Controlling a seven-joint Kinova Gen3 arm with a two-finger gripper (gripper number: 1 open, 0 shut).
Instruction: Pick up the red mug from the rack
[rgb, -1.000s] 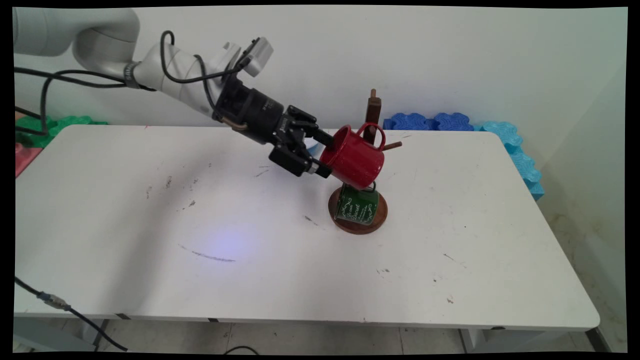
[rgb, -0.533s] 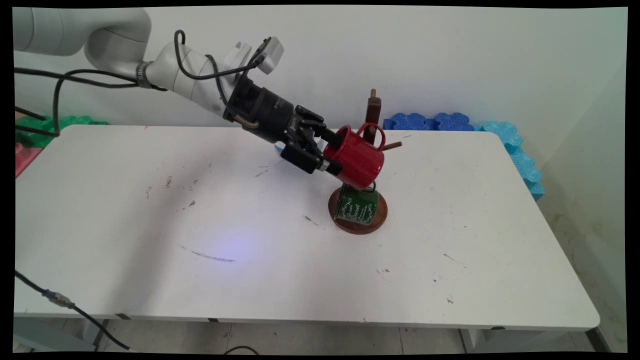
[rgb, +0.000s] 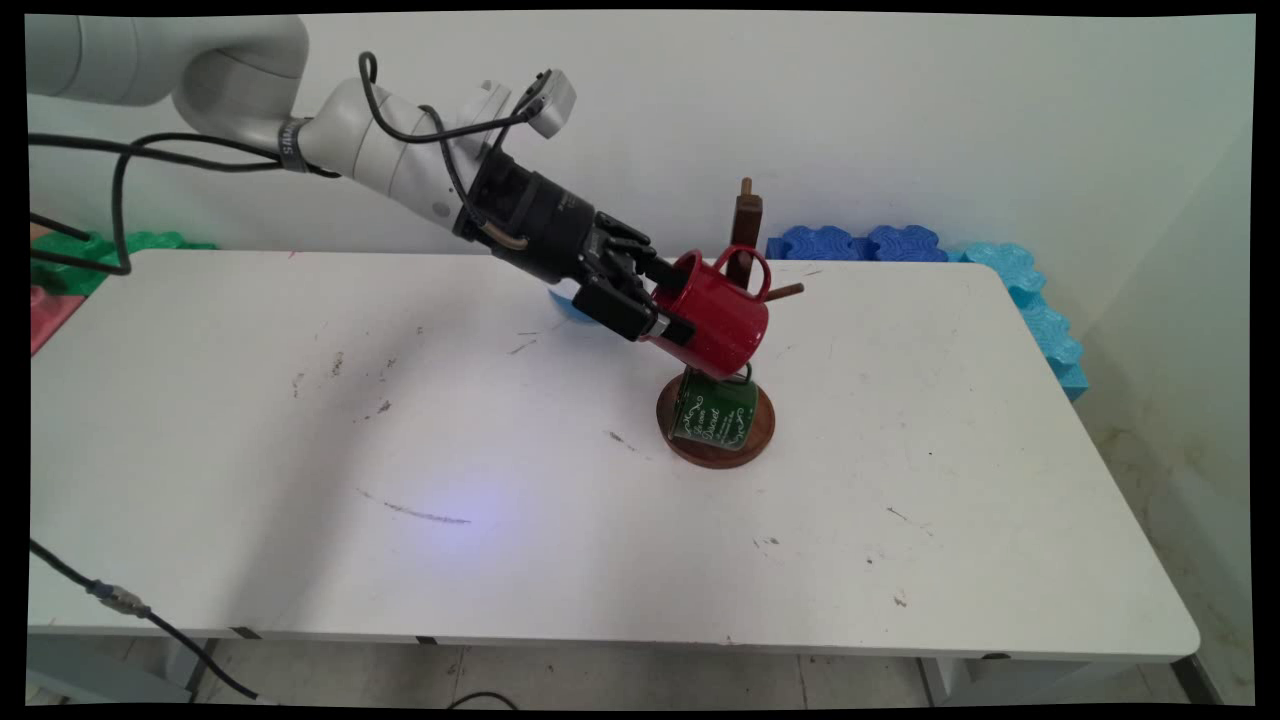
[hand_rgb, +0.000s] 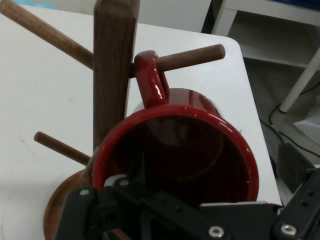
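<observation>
The tool (rgb: 668, 312) reaches down and rightward from the arm at the upper left and is clenched on the rim of a red mug (rgb: 718, 320), one finger inside the mouth and the other against the outer wall. The red mug (hand_rgb: 200, 150) is held off the counter (rgb: 300, 450), tilted with its mouth toward the tool and its base away from it. Its handle (rgb: 748, 262) loops over a wooden peg (rgb: 785, 292) of the mug tree; in the hand view the handle (hand_rgb: 149, 77) sits on the peg (hand_rgb: 192, 56) right beside the upright post (hand_rgb: 114, 65).

The mug tree (rgb: 745, 215) stands right of the counter's middle, nearer the far edge than the near one, on a round wooden base (rgb: 715, 452). A green mug (rgb: 712, 412) with white lettering hangs low on the tree, directly below the red mug and just above the base. Two further pegs (hand_rgb: 30, 25) project from the post on the other side in the hand view.

Behind the counter's far right corner, blue foam pieces (rgb: 865, 243) lie along the wall; green foam pieces (rgb: 140, 243) lie behind the far left corner. A small blue object (rgb: 568, 305) shows on the counter just below the tool's body, mostly hidden.
</observation>
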